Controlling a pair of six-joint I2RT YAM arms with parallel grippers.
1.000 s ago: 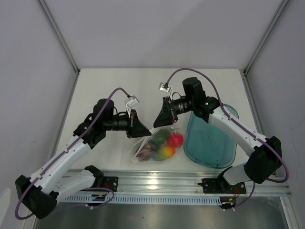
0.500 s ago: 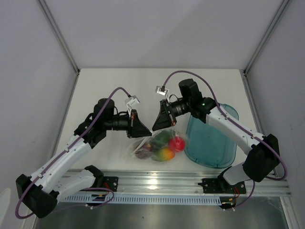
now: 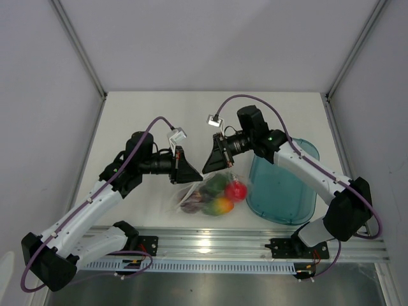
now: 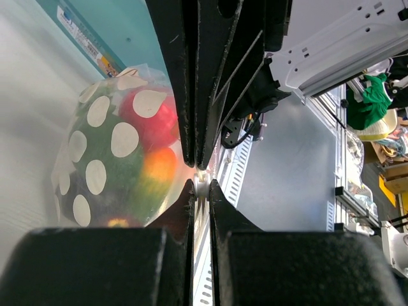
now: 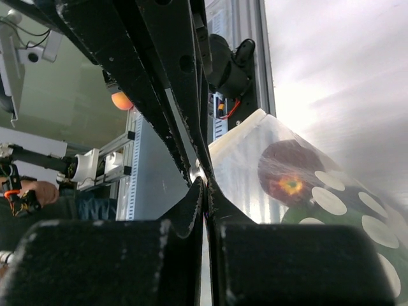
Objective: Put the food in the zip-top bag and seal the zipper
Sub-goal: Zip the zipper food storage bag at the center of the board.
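Tightly, left claw (image 3: 194, 180) and right claw (image 3: 206, 170) pinch the zip-top bag (image 3: 191, 193) rim (tray (image 3: 284, 191) beside).

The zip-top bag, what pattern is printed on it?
White round dots on the clear zip-top bag, clearest in the left wrist view.

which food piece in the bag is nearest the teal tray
The red tomato: it is rightmost in the bag, right beside the tray; the other pieces sit further left.
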